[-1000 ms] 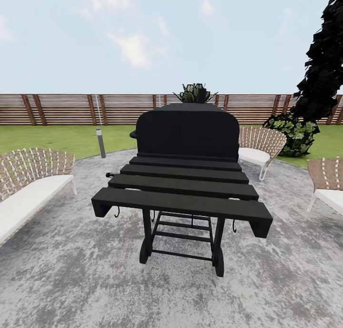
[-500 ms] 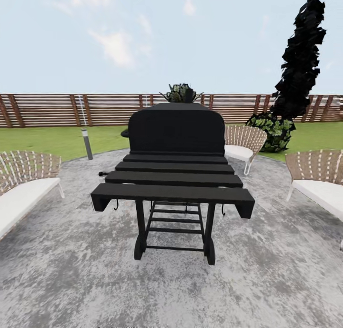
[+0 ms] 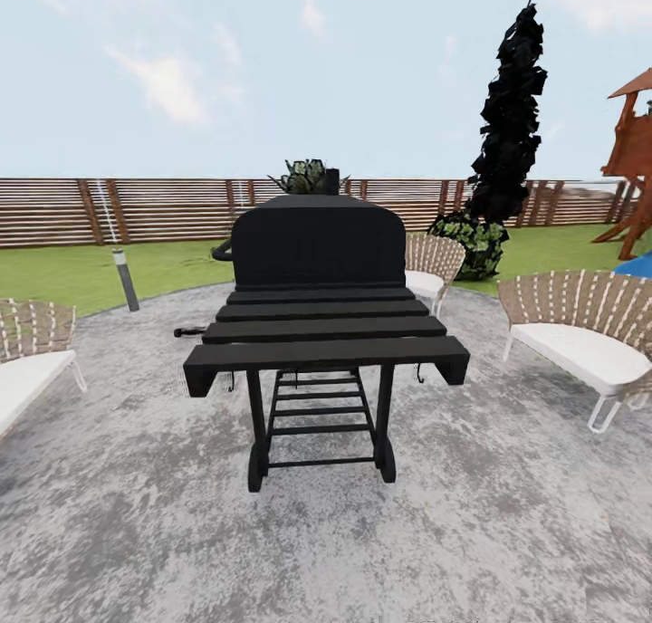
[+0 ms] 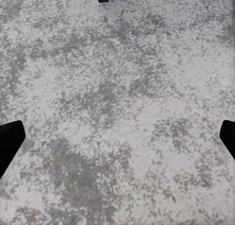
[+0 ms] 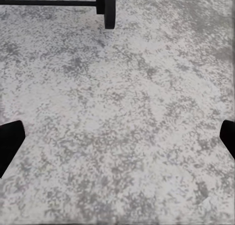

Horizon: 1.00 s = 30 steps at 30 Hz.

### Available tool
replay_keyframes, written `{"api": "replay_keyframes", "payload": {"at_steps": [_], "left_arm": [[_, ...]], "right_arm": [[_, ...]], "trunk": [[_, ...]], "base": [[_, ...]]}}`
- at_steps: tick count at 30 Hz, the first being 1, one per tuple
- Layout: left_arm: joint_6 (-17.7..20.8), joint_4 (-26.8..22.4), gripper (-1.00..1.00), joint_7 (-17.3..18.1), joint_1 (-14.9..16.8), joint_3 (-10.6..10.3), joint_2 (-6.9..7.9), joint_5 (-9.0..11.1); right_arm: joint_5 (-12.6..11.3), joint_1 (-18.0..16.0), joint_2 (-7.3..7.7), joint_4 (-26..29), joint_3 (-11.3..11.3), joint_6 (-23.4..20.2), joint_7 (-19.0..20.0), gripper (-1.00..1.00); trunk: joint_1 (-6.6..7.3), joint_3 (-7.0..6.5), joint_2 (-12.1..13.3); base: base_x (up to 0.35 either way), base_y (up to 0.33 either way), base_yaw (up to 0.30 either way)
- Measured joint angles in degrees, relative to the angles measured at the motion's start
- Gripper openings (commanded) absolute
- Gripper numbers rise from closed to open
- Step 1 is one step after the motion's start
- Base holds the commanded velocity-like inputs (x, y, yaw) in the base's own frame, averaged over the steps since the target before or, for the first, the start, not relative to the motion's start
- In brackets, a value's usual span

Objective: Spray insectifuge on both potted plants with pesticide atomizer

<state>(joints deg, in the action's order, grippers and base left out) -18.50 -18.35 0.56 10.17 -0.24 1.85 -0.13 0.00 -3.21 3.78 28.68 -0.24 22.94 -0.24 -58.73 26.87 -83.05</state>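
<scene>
Facing a black grill (image 3: 317,243) on the grey paving (image 3: 507,514), the robot is in transit. The left gripper (image 4: 117,137) and right gripper (image 5: 117,137) hang over the paving, jaws wide and empty. The lawn (image 3: 63,274) lies beyond, before the far fence (image 3: 163,208); the spray bottle's location cannot be told.
</scene>
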Motion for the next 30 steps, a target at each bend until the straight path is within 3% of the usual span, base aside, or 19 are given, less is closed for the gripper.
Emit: {"api": "replay_keyframes", "payload": {"at_steps": [22, 30], "left_arm": [[-0.57, 0.2, 1.0, 0.0, 0.51, -0.08, -0.02, -0.08], [-0.57, 0.23, 1.0, 0.0, 0.53, -0.08, -0.02, -0.11]], "right_arm": [[0.0, 0.0, 0.0, 0.0, 0.0, 0.0, 0.01, 1.0], [0.0, 0.0, 0.0, -0.03, 0.0, 0.0, 0.0, 1.0]], "trunk": [[0.0, 0.0, 0.0], [0.0, 0.0, 0.0]], "base": [[-0.001, 0.335, -0.267], [0.0, 0.113, -0.267]]}}
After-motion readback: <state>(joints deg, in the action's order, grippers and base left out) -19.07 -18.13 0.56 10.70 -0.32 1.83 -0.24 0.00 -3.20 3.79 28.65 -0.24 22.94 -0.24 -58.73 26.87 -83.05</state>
